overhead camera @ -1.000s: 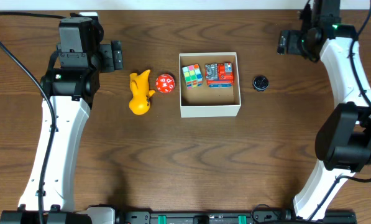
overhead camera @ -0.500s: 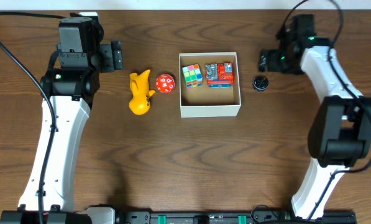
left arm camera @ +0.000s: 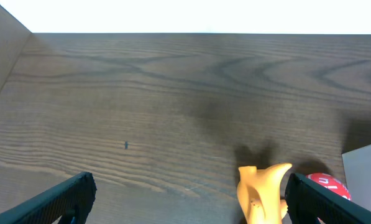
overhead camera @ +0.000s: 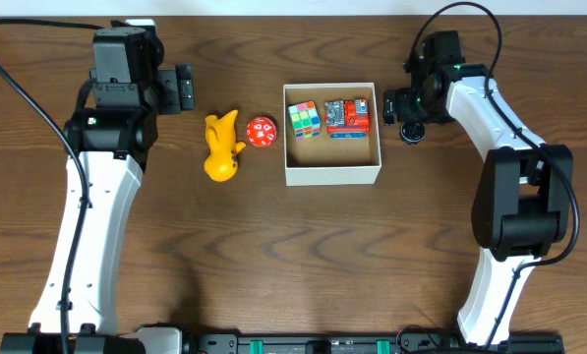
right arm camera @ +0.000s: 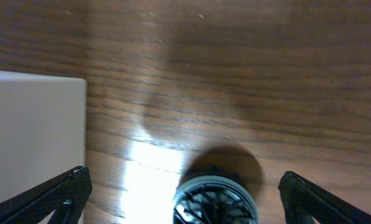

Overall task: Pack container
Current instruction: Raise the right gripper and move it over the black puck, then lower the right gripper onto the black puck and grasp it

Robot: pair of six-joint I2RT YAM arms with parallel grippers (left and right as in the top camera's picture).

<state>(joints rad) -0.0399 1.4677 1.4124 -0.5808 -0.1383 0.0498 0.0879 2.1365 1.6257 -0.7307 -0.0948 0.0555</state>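
Note:
The container [overhead camera: 332, 174], a white square box with a tan inside, stands mid-table and holds a colour cube [overhead camera: 304, 119] and a red-and-blue toy [overhead camera: 347, 116]. Just right of it lies a small black round thing [overhead camera: 412, 131]. My right gripper [overhead camera: 403, 104] hovers open just behind it. In the right wrist view that round thing [right arm camera: 215, 200] lies between the spread fingers, untouched, with the container wall [right arm camera: 36, 130] at left. A yellow toy [overhead camera: 220, 147] and a red ball [overhead camera: 262, 133] lie left of the box. My left gripper [overhead camera: 183, 88] is open and empty, behind the yellow toy [left arm camera: 263, 190].
The table's far edge meets a white wall close behind both grippers. In the left wrist view the red ball [left arm camera: 325, 183] and a corner of the container [left arm camera: 365, 168] show at the lower right. Bare wood runs along the table's front half.
My right arm has swung left from the back right corner and come down over the black round thing, still open. The left arm and all the toys have stayed put.

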